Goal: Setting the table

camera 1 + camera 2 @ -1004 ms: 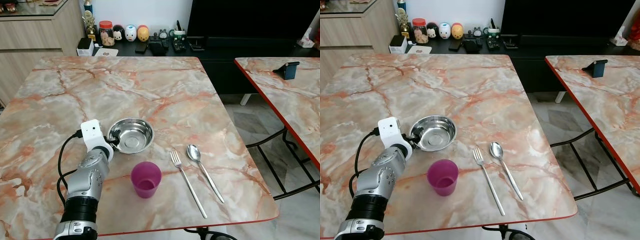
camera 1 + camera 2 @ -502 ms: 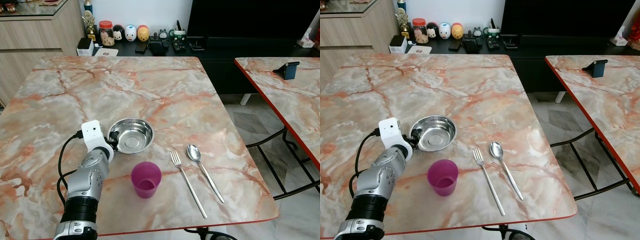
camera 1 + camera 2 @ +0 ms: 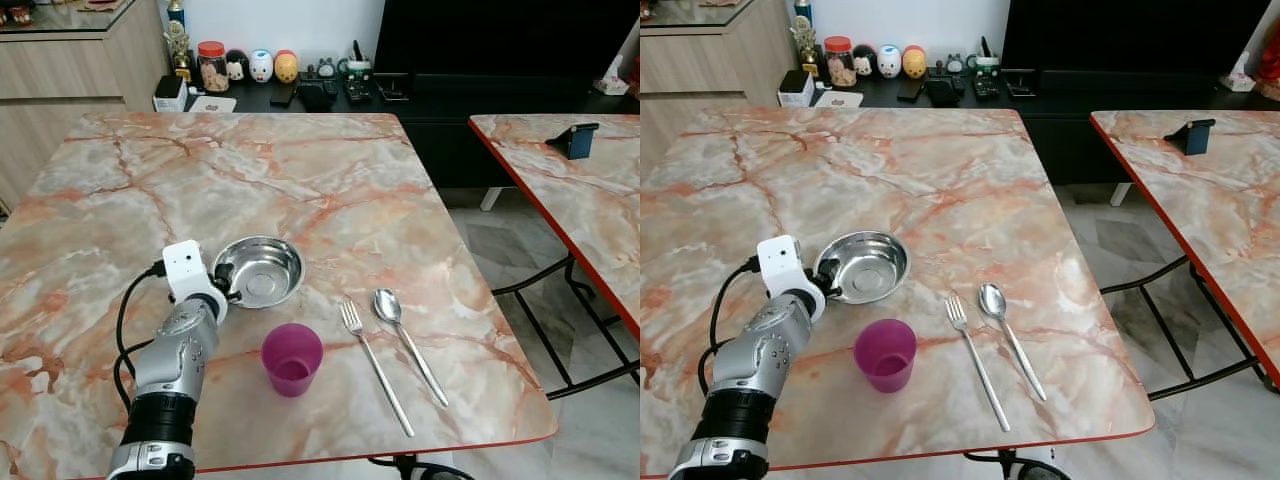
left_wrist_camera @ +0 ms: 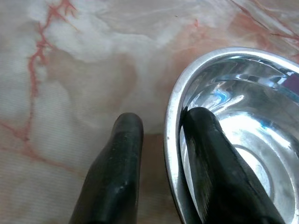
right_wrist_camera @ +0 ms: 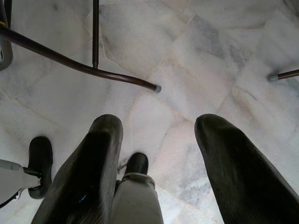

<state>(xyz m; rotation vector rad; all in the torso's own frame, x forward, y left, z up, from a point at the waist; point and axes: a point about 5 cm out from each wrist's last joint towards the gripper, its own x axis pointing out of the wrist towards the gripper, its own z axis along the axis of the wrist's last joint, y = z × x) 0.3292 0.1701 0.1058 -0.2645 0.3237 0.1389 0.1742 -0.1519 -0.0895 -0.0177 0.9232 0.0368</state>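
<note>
Marble table, left gripper dragging the steel bowl a touch left.

Nearest me at lower centre of the left eye view sits the purple cup (image 3: 292,358), with the fork (image 3: 375,366) and spoon (image 3: 407,343) lying side by side to its right, none of them moved. My left gripper (image 3: 226,288) at centre-left is open at the steel bowl (image 3: 260,271), one finger (image 4: 219,168) inside the rim and the other outside, as the left wrist view shows. Over the last second the bowl has slid slightly toward the frame's left, so I judge I'm mid-placement, nudging it into its spot above the cup. My right gripper (image 5: 156,172) hangs idle over the floor, fingers spread apart. Far at the top, jars and figurines (image 3: 260,66) line the dark sideboard.
</note>
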